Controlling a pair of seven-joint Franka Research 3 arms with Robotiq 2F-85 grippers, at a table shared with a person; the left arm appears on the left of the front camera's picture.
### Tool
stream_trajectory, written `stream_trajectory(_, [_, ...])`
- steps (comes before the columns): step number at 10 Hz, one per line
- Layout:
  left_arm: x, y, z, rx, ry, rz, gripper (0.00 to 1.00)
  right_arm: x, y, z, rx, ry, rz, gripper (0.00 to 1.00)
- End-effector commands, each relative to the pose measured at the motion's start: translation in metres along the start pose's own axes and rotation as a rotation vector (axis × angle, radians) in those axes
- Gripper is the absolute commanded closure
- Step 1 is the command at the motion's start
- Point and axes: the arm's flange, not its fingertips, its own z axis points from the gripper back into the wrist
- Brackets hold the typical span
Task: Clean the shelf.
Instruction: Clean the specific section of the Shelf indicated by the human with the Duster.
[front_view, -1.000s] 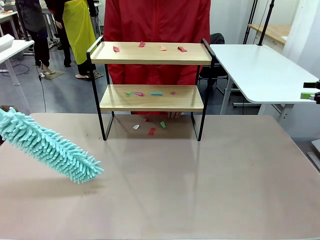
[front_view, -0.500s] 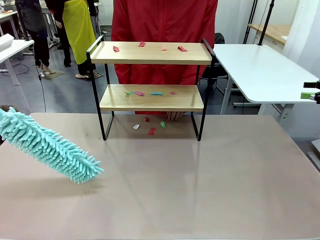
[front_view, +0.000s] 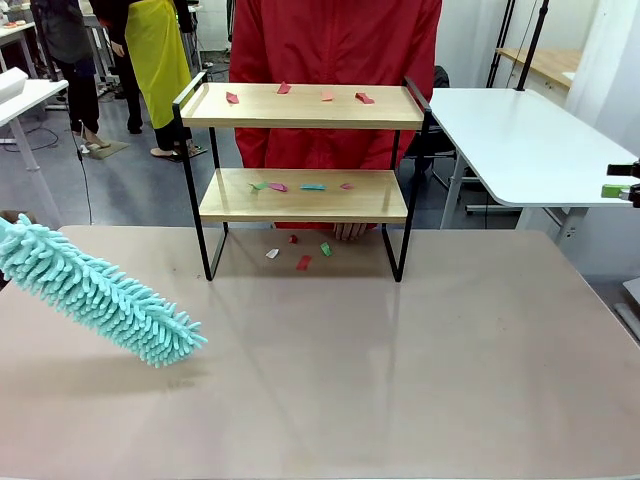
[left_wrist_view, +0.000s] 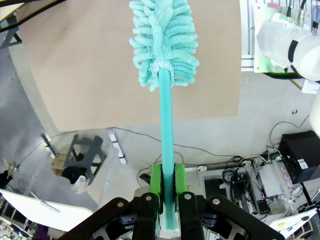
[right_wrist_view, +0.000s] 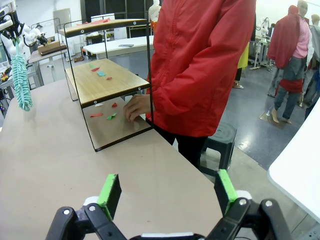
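"Left wrist view first: what is the left end effector (left_wrist_view: 167, 172) doing?"

"Its green pads (left_wrist_view: 156, 180) are pressed onto the teal handle (left_wrist_view: 166, 125) of a duster, one pad on each side. The handle runs straight out ahead of the fingertips. The fluffy head (left_wrist_view: 162, 40) sits at the far end, over the brown counter (left_wrist_view: 100, 75). In the front view the head hangs tilted above the surface, with a shadow under it."

"And the right end effector (right_wrist_view: 167, 185)?"

"Spread wide, with nothing between its pads and bare counter ahead of it."

"Where is the shelf (right_wrist_view: 107, 82)?"

"In the right wrist view it stands on the counter, ahead of the right end effector and off to its left, well apart. In the front view it is beyond the duster head and to that head's right, also well apart. Nothing from either arm touches it."

"What is on it?"

"Small coloured paper scraps (front_view: 363, 98) lie on the top board, and more lie on the lower board. A few others are on the counter underneath."

"Anyone nearby?"

"A person (front_view: 335, 60) in a red jacket stands just behind the shelf. One hand (right_wrist_view: 136, 107) rests on the counter under the lower board, beside the scraps there."
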Motion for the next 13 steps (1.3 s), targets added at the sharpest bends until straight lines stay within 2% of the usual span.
stream_trajectory(1, [-0.003, 0.0, 0.003, 0.005, 0.002, -0.007, 0.87, 0.003, 0.0, -0.001, 0.001, -0.002, 0.006, 0.0])
stream_trajectory(3, [0.0, 0.0, 0.0, 0.0, 0.0, 0.0, 0.87, 0.003, 0.0, -0.001, 0.001, -0.002, 0.006, 0.0])
stream_trajectory(5, [-0.012, -0.005, -0.021, -0.006, -0.219, 0.007, 0.87, 0.003, 0.0, -0.001, 0.001, -0.002, 0.006, 0.0])
stream_trajectory(7, [-0.014, -0.014, -0.04, -0.028, -0.368, 0.07, 0.87, 0.003, 0.0, -0.001, 0.001, -0.002, 0.006, 0.0])
stream_trajectory(9, [0.008, -0.022, -0.056, -0.032, -0.502, 0.139, 0.87, 0.003, 0.0, -0.001, 0.001, -0.002, 0.006, 0.0])
stream_trajectory(10, [0.031, -0.026, -0.057, -0.038, -0.561, 0.197, 0.87, 0.003, 0.0, -0.001, 0.001, -0.002, 0.006, 0.0])
stream_trajectory(13, [0.106, -0.042, -0.056, -0.035, -0.601, 0.414, 0.87, 0.003, 0.0, -0.001, 0.001, -0.002, 0.006, 0.0])
